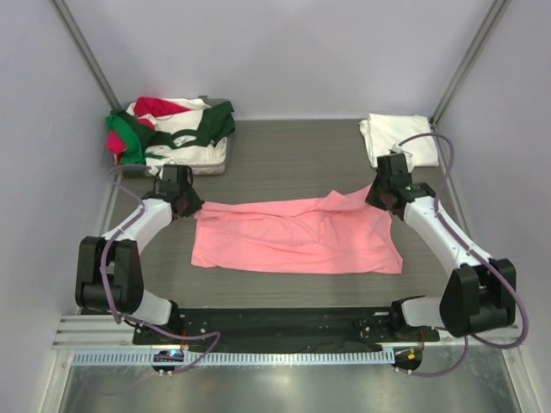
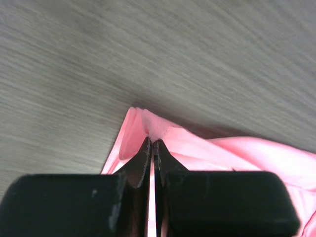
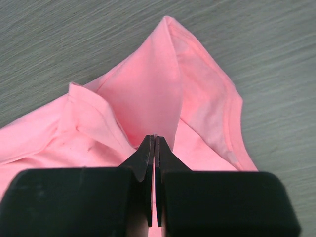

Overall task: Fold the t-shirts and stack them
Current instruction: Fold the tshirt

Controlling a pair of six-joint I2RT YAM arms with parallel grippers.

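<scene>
1 o'clock: white shirt (image 1: pixel 398 138) folded. pink shirt (image 1: pixel 297 237) pinched by left gripper (image 2: pixel 152 144), right gripper (image 3: pixel 154 140). 11 o'clock: pile (image 1: pixel 185 138) not yet folded.

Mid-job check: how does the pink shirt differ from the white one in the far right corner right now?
The pink shirt lies spread wide and wrinkled mid-table; the white shirt is a compact folded bundle. The pink shirt is pinched along its far edge by the left hand and the right hand, both shut on it; the white shirt is held by neither. Both are plain and rest on the table.
</scene>
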